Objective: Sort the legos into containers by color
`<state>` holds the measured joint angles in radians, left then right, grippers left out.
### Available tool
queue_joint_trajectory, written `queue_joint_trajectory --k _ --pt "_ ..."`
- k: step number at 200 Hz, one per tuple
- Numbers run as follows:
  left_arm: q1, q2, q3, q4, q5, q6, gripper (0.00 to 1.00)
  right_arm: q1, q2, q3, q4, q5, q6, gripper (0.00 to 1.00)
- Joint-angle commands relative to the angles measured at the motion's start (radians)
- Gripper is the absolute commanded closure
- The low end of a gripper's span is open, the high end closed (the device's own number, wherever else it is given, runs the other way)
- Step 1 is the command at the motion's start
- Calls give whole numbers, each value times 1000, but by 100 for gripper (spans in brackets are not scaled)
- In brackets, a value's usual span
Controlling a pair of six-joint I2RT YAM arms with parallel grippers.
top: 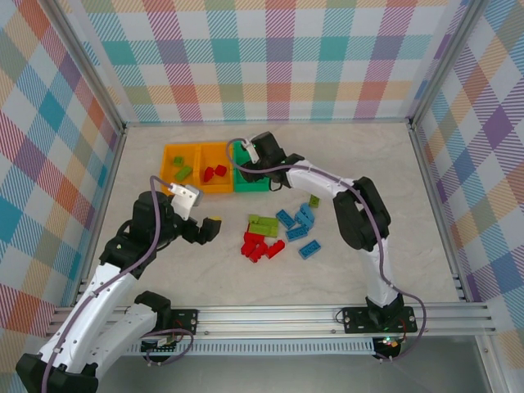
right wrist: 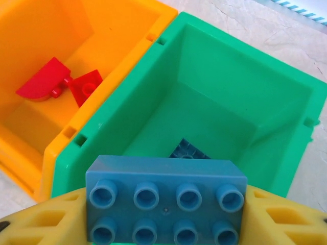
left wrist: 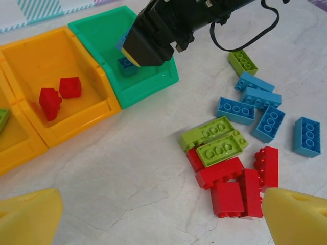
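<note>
Right gripper point(right wrist: 166, 206) clamps a blue brick point(right wrist: 166, 196) over the far green bin point(right wrist: 245, 87), where a second blue brick point(right wrist: 188, 150) lies, matching colors; left gripper point(left wrist: 163, 224) hangs open nearer.

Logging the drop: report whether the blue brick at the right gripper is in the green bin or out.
Out: the blue brick sits between the right gripper's fingers above the green bin.

marbled table point(top: 327, 278), three bins point(top: 214, 155), loose legos point(top: 264, 246)
</note>
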<state>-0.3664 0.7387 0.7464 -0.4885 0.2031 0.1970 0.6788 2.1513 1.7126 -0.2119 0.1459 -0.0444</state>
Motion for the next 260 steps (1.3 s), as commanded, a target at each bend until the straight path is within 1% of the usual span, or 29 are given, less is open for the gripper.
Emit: queue_joint_trajectory --k 1,12,18,46,55,62,70,81,89,100,111,121,140,161,184,198,221,260 --pt "-9 7 3 31 -37 -25 0 -5 22 106 -62 0 -31 29" --pt "-9 20 9 23 -42 -26 0 -4 21 125 -77 5 -29 22" --pt "-9 25 12 17 -48 -30 0 -4 16 126 -82 11 -28 20" --pt "-9 38 14 20 -75 -62 0 -4 -64 71 -95 4 -8 20" --pt "-9 48 15 25 -94 -104 0 -4 -114 25 -99 -8 12 20" --pt "-9 64 22 19 -118 -160 0 -5 -161 -20 -102 -13 33 20" --pt "-9 86 46 -7 -150 -242 4 -4 -222 -76 -114 -32 60 20" --pt "-9 136 105 -68 -179 -349 9 -4 -323 -165 -140 -88 88 17" --pt "-9 178 149 -121 -182 -427 10 -5 -402 -239 -164 -144 106 15" --pt "-12 236 186 -162 -144 -514 10 -4 -516 -342 -210 -229 137 12" --pt "-31 289 200 -169 -103 -586 10 -4 -627 -445 -263 -306 184 10" --pt "-61 344 207 -160 -94 -636 10 -4 -724 -533 -316 -377 227 8" --pt "-139 454 237 -128 -128 -703 9 -4 -878 -668 -403 -466 324 7" --pt "-210 595 282 -75 -167 -743 15 -1 -984 -763 -488 -544 399 5" --pt "-282 764 359 -45 -202 -745 19 4 -1054 -809 -575 -523 415 3" --pt "-307 860 407 -35 -215 -747 22 4 -1090 -818 -596 -495 420 2" --pt "-317 972 460 -20 -214 -761 26 3 -1132 -820 -595 -477 422 1" --pt "-318 1082 496 -11 -259 -746 33 4 -1153 -822 -593 -437 434 1"
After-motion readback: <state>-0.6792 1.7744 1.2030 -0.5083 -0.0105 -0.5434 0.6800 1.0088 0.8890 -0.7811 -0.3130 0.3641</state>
